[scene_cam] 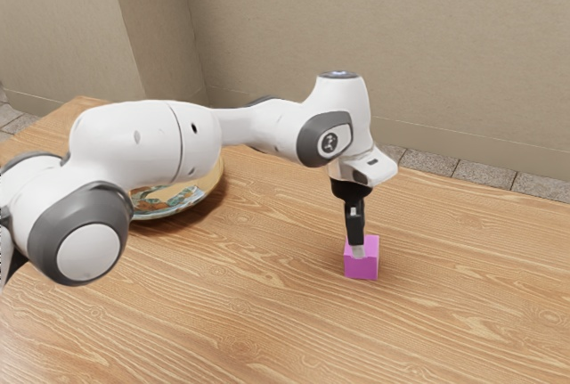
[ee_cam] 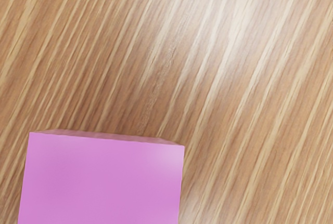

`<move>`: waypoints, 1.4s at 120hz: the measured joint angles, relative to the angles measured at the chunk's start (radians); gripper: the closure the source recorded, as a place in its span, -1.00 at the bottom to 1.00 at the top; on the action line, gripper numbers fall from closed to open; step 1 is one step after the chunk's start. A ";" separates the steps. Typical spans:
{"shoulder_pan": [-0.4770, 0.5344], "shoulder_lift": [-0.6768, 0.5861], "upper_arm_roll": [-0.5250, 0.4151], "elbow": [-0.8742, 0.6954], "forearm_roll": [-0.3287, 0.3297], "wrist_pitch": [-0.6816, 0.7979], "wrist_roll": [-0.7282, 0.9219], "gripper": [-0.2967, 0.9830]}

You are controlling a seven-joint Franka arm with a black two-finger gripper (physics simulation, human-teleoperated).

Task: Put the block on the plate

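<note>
Arm: since it [scene_cam: 147, 143] reaches right across the plate in the exterior view, I'd lift well up before swinging back.
Plate: patterned, sits at the exterior view's left, partly behind the arm, rim [scene_cam: 210, 195] visible and well apart from the block. That's where it has to end up, imo.
Worktop: wood [scene_cam: 267, 313], and the block looks like it's resting on it.
Hand: right down at the block [scene_cam: 368, 266], pointing down; honestly can't tell if the hand [scene_cam: 358, 249] is apart or clamped on it. I'd get it centred and square to the sides, then squeeze evenly.
Block: pink cube, upper face looks level. Guessing an off-centre pinch twists it, so try a small straight lift first, lol.
</note>
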 joint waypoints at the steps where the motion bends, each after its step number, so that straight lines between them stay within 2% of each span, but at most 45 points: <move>1: 0.000 0.002 0.000 0.000 0.000 0.000 0.001 -0.53; 74: 0.008 0.108 0.010 0.097 0.013 0.074 0.037 -0.54; 119: 0.009 0.146 0.010 0.102 0.012 0.088 0.047 -0.54; 147: 0.009 0.148 0.009 0.101 0.011 0.090 0.048 -0.15; 168: 0.010 0.144 0.010 0.092 0.012 0.090 0.048 -0.12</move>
